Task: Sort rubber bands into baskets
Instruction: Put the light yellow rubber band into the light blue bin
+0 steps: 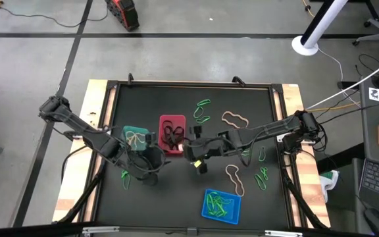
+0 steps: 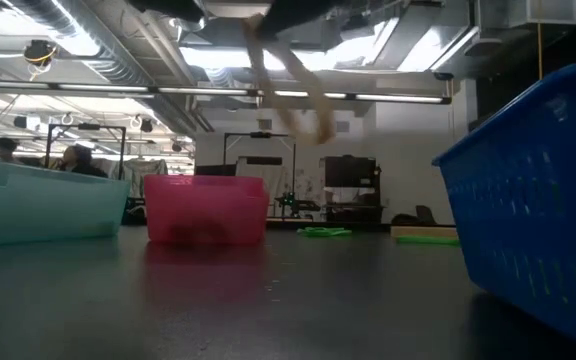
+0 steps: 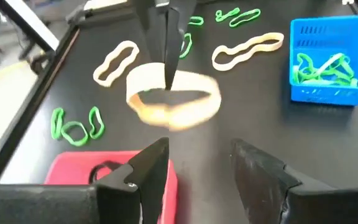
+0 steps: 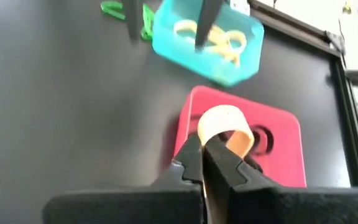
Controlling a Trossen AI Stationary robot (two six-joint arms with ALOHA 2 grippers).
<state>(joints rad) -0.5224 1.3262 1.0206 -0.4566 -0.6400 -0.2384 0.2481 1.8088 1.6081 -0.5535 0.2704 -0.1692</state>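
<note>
Here — tan band (image 4: 224, 126) in right end effector (image 4: 205, 144).

From my station I saw the black bench (image 1: 176, 105) carrying three baskets: the teal basket (image 1: 125, 133) beside the red basket (image 1: 166, 121), the blue basket (image 1: 206, 212) nearer the front edge. Loose green rubber bands (image 1: 202, 110) and tan rubber bands (image 1: 235, 119) lay scattered on its right half, one green band (image 1: 126, 178) lying near the teal basket.

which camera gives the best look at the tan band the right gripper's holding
The left wrist view: the whole tan band hangs as an open loop from the right gripper. The right wrist view shows only its top arc, the low view a blurred strand, the high view almost nothing.
</note>
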